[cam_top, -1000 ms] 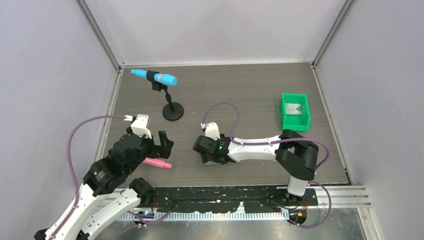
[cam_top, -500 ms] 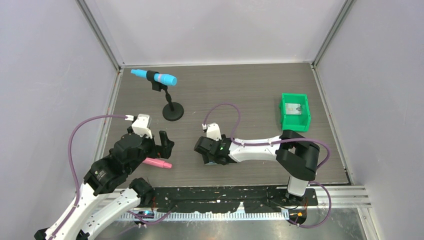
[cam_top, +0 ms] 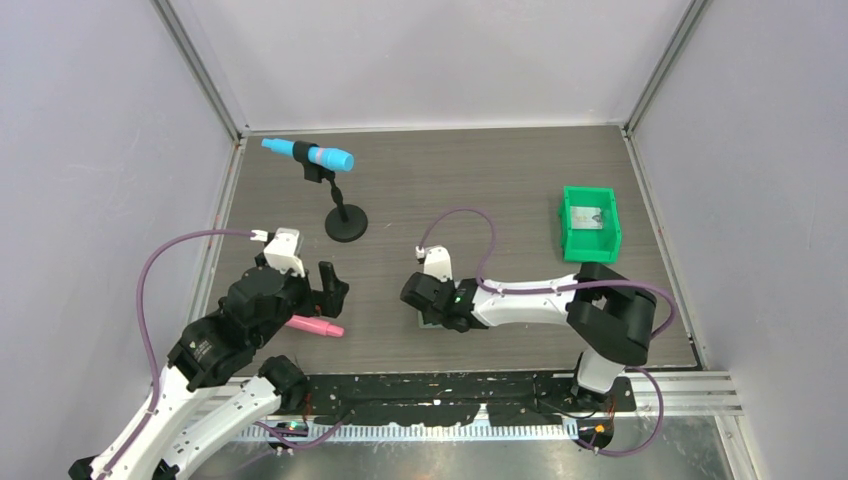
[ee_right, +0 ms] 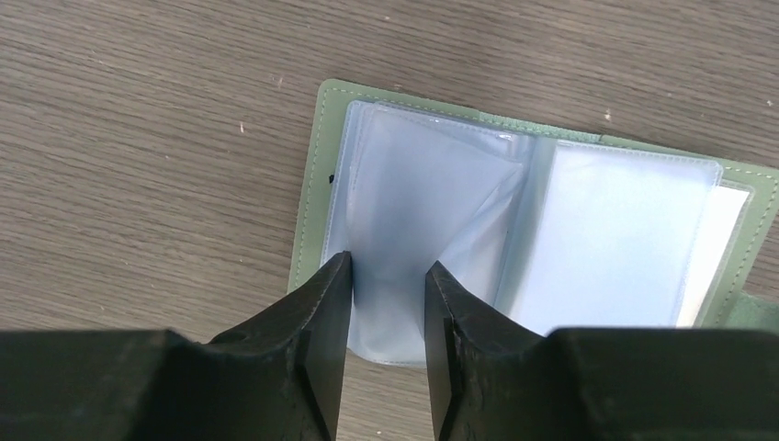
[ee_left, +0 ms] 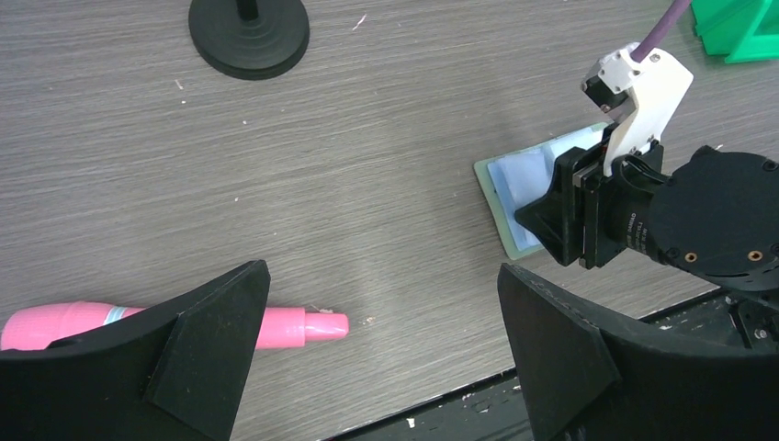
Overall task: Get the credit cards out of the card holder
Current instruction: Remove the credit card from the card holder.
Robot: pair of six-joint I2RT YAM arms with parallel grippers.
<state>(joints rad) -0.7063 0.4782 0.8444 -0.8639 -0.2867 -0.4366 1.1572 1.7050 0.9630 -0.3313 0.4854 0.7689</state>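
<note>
The card holder [ee_right: 312, 184] lies open on the table, pale green with two bluish see-through pocket panels. My right gripper [ee_right: 388, 266] hangs over its left panel [ee_right: 423, 193], jaws a narrow gap apart, the creased panel's near edge between them. A white card edge [ee_right: 726, 239] shows behind the right panel. In the top view the right gripper [cam_top: 432, 308] covers most of the holder [cam_top: 424, 322]. One card [cam_top: 588, 216] lies in the green bin. My left gripper [ee_left: 381, 276] is wide open and empty, left of the holder [ee_left: 514, 184].
A pink microphone [cam_top: 315, 326] lies on the table under my left gripper [cam_top: 330, 285] and shows in the left wrist view [ee_left: 294, 326]. A black stand [cam_top: 345, 225] holds a blue microphone [cam_top: 308, 153] at back left. The green bin [cam_top: 590, 192] stands at right.
My right gripper and wrist have shifted a little to the right and toward the near edge. The left arm has not moved.
</note>
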